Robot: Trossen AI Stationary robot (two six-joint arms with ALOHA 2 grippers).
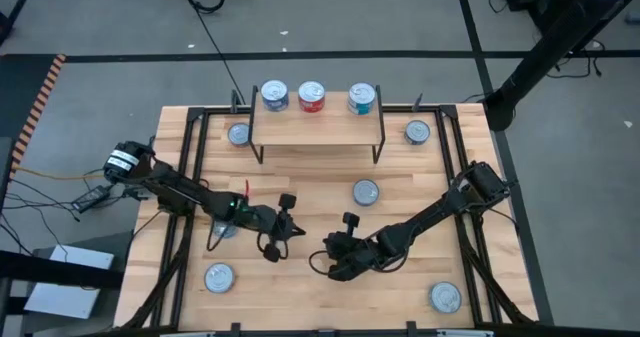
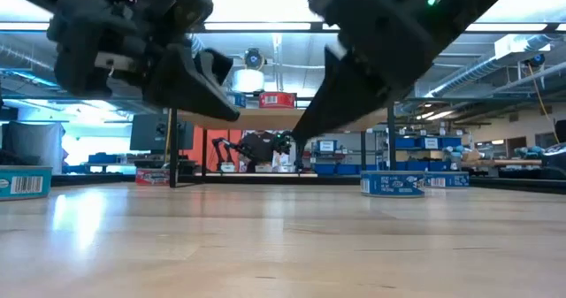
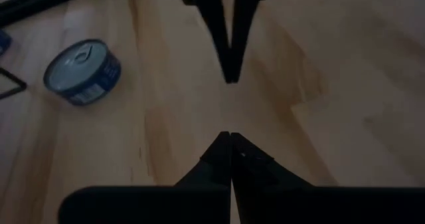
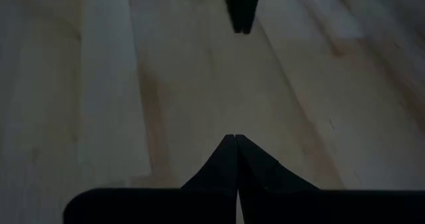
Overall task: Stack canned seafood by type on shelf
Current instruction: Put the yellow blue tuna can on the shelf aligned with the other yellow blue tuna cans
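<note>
While both arms reach low over the bench's (image 1: 420,192) front middle, the left claw (image 1: 293,229) and right claw (image 1: 330,242) face each other near together, tips apart. Each has its fingers pressed together and holds nothing. The shelf (image 1: 318,127) stands at the bench's far edge, bearing three tins (image 1: 312,97) in a row: blue, red, teal. Other tins lie singly about the bench: two flanking the shelf, one (image 1: 365,191) just before it, two at the front corners.

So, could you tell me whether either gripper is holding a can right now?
No, the left gripper and right gripper are both shut on nothing.
</note>
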